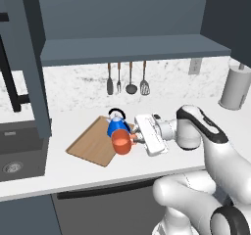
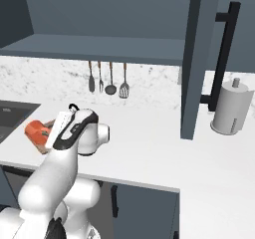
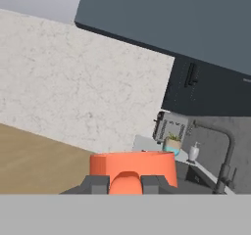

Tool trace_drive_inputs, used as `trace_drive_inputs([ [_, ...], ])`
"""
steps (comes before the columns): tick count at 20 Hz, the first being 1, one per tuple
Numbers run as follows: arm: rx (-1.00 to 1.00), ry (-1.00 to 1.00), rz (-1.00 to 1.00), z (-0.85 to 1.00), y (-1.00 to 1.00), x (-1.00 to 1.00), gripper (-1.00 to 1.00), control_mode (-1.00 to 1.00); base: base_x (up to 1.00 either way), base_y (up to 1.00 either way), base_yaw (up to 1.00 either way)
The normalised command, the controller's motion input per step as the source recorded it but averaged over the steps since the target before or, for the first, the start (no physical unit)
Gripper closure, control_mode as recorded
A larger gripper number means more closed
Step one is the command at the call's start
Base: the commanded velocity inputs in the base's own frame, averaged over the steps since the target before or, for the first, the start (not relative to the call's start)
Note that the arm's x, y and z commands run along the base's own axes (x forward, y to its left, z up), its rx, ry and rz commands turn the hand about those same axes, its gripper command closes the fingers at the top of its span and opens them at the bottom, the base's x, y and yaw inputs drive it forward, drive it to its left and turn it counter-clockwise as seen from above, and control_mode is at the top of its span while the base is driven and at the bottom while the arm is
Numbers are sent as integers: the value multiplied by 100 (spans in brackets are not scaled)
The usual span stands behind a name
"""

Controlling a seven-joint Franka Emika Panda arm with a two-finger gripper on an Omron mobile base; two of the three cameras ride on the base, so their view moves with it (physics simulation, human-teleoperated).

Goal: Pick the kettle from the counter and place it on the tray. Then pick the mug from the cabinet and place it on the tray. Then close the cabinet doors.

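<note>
I have the jaws clamped on the orange mug (image 1: 121, 143), gripping it by its side handle; in the hand view the mug (image 3: 132, 173) sits right between the two dark fingertips (image 3: 96, 184), with the handle pinched in the middle. The gripper (image 1: 135, 138) reaches in sideways from the right, low over the wooden tray (image 1: 93, 143).

In the left base view the mug is over the tray's near right corner, just in front of the blue kettle (image 1: 116, 124) and touching or nearly touching it. I cannot tell whether the mug's base is resting on the board or hanging just above it. The kettle stands upright on the tray, its black arched handle on top.

The tray lies on the white speckled tabletop (image 1: 78, 173), to the right of the dark sink (image 1: 17, 155). From the right base view, my own arm covers most of the tray; the mug (image 2: 38, 131) pokes out on its left side.

Above, the wall cabinet (image 1: 127, 48) has both doors swung out: one door (image 1: 29, 58) at left in the left base view, the other door (image 2: 196, 59) with its long black bar handle (image 2: 221, 54) in the right base view. Four utensils (image 1: 126, 80) hang on the backsplash, and a paper towel roll (image 2: 229, 108) stands at the far right.
</note>
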Motion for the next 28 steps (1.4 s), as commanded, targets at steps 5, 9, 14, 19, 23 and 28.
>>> trace_drive_inputs([
  [5,13,0,0,-51,14,1,100,-100,0,0,0],
  [9,11,0,0,-45,15,0,100,-100,0,0,0],
  [14,8,0,-3,-41,22,0,100,-100,0,0,0],
  [19,6,1,-14,-31,29,0,100,-100,0,0,0],
  [23,1,1,-22,-20,22,11,100,-100,0,0,0],
  [28,1,0,-20,-17,8,19,100,-100,0,0,0],
])
